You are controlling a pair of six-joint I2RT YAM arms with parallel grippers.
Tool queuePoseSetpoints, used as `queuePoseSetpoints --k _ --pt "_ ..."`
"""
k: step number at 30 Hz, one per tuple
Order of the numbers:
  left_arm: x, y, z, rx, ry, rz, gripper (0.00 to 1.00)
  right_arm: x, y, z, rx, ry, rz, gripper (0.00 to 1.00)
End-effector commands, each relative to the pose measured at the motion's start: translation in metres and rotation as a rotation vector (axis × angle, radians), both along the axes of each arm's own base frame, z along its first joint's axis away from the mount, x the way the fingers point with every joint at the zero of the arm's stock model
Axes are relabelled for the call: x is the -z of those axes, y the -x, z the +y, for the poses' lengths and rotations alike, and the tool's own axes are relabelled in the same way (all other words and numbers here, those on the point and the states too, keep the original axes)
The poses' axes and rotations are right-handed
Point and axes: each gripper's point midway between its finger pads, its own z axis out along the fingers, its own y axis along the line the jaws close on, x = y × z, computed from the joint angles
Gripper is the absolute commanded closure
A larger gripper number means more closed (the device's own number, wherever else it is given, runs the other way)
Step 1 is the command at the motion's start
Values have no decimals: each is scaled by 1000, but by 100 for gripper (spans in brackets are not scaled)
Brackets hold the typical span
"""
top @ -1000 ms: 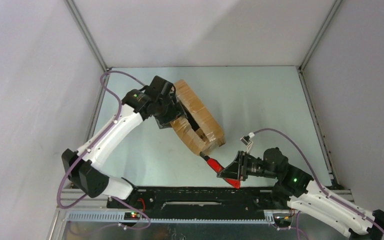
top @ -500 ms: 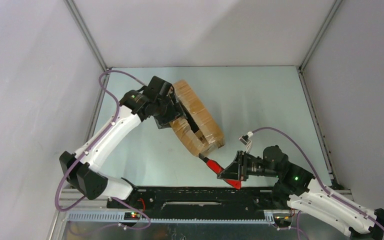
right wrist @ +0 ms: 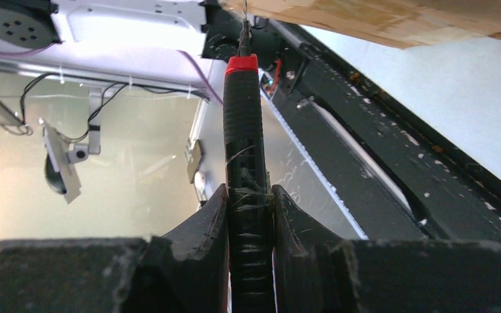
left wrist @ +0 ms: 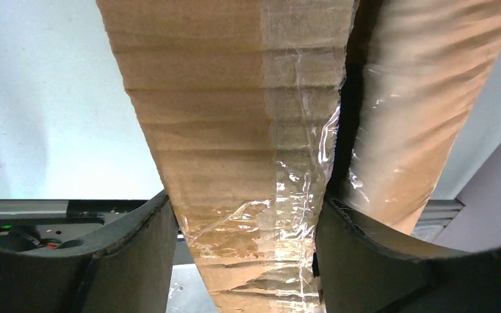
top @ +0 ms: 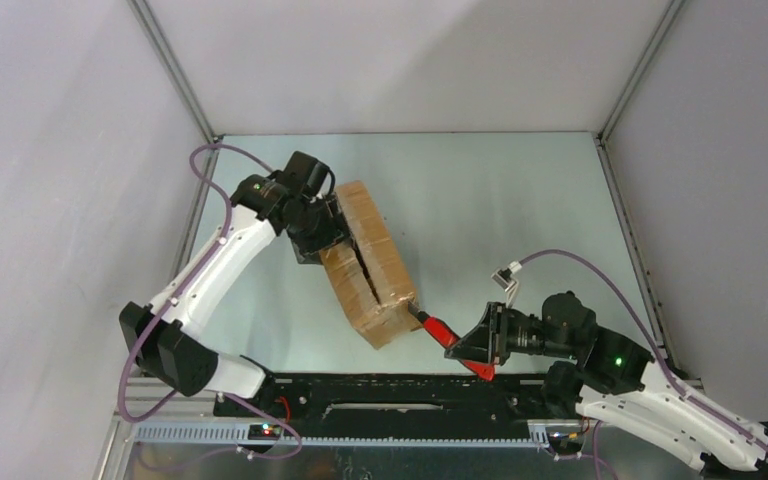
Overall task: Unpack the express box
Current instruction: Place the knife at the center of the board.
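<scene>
Cardboard express box (top: 365, 265) in left end effector (left wrist: 244, 205), cutter (top: 432, 326) at corner.

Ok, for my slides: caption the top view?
Left gripper holds the box while the right gripper points a tool at its near end.

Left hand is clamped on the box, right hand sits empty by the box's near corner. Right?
Wrong on one point: the right hand isn't empty. The right wrist view shows it shut on a red-and-black tool, whose tip reaches the near corner of the express box. The left hand is clamped on the box, as you said.
</scene>
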Motion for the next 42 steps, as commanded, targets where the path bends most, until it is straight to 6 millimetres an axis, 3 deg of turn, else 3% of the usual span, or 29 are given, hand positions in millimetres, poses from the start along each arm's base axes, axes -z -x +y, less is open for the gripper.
queuePoseSetpoints --k 1,8,16,27,30,33,35,37,39,42 --pt "-6 -1 7 31 -12 -23 100 -9 -10 -8 68 2 -54 100" --pt "-13 -1 5 54 -2 -35 100 -45 -10 15 6 -99 -127 100" --pt "-13 0 16 54 -58 -42 100 -26 -66 -16 316 55 -134 100" --pt "-8 1 3 103 -10 -33 100 90 -178 -36 492 402 -44 100" --pt "-10 0 -2 120 0 -40 100 117 -195 -36 494 472 -26 83" --pt "-8 0 -7 138 4 -33 100 141 -203 -36 487 540 10 54" --pt "-6 0 -9 148 -2 -27 100 147 -205 -38 493 588 26 35" --pt "-6 0 -12 157 -1 -25 100 137 -206 -39 505 639 -6 19" --pt "-7 -1 -14 162 4 -28 100 116 -207 -40 525 687 -60 11" --pt "-11 -2 -17 172 10 -34 100 60 -201 -27 532 679 -181 6"
